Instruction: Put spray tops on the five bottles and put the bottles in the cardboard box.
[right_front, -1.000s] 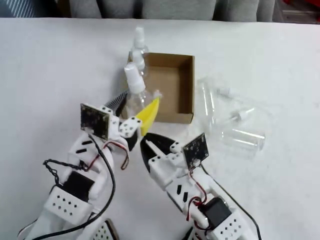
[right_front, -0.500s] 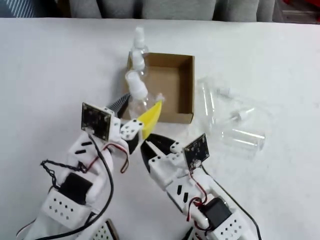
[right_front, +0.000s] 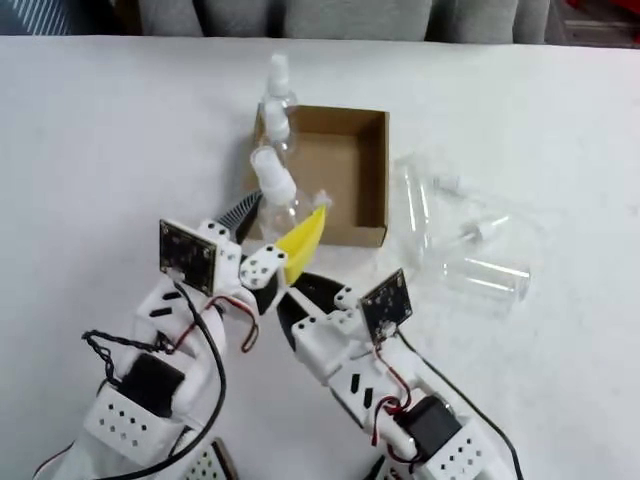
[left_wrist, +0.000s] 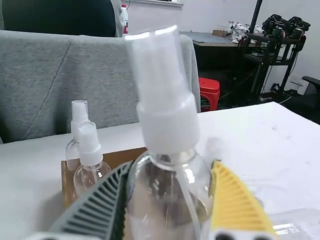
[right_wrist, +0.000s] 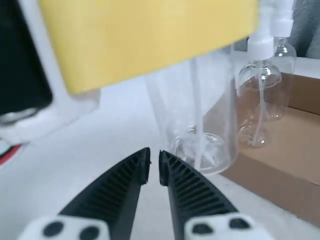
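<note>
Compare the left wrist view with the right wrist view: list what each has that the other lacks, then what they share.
Left wrist, not right: the spray top of the held bottle, the grey jaw of the left gripper beside that bottle, a grey sofa back and a red stool.
Right wrist, not left: the right gripper, its black jaws nearly closed on nothing, and the held bottle's base.
Both: the held bottle's body, the left gripper's yellow jaw, two capped bottles and the cardboard box.
</note>
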